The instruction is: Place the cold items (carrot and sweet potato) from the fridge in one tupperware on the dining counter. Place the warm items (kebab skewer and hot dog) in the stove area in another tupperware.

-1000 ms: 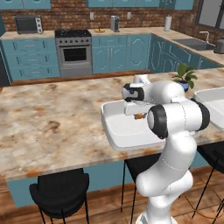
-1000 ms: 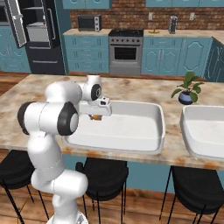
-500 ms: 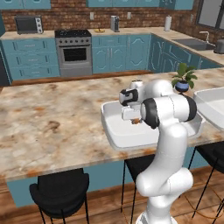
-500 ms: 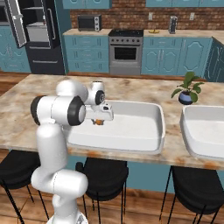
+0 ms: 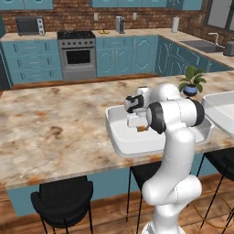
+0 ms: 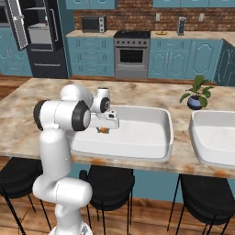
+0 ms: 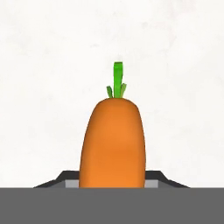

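Carrot (image 7: 113, 140) sits between our gripper's (image 6: 104, 130) narrowly set fingers, held low inside the tupperware (image 6: 156, 137) near its left wall. If we let go while the root hangs tilted, we judge it may roll against that wall or bounce out over the rim.

Glossy white arm (image 5: 176, 151) of rounded segments — dark grey joint caps, bulbous white base.
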### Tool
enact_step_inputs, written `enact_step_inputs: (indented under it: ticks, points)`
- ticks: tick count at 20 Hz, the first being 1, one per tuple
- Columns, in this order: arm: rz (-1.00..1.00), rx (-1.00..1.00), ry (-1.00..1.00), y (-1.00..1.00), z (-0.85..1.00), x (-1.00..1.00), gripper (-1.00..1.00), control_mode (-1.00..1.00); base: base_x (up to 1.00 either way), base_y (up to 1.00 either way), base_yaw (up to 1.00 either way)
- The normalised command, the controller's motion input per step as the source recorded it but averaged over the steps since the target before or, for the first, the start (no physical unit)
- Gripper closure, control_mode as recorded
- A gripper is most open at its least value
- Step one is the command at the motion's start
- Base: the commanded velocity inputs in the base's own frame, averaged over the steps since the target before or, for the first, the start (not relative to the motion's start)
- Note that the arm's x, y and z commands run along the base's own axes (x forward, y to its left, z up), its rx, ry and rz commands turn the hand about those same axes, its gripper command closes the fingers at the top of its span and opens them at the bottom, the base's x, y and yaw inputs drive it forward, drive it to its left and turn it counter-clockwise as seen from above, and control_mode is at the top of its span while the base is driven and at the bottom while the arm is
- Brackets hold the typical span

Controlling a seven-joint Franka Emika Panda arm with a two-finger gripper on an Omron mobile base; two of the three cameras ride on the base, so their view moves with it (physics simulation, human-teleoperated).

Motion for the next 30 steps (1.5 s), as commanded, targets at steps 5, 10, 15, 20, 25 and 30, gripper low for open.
enact_step_inputs:
  ticks: [5,10,15,20,25,30]
  points:
    - [0.0,0.0,0.0,0.0,0.0,-0.01,-1.0,-1.0,0.0,0.0,0.0]
    - [-0.01,0.0,0.0,0.02,0.64,-0.28,-1.0,-1.0,0.0,0.0,0.0]
    - [0.0,0.0,-0.14,0.19,1.0,-0.95,-1.0,-1.0,0.0,0.0,0.0]
    - [0.0,0.0,-0.24,0.25,1.0,-1.0,-1.0,-1.0,0.0,0.0,0.0]
    - [0.0,0.01,-0.38,0.09,0.93,-1.0,-1.0,-1.0,0.0,0.0,0.0]
    - [0.0,0.01,-0.15,0.0,0.59,-1.0,-1.0,-1.0,0.0,0.0,0.0]
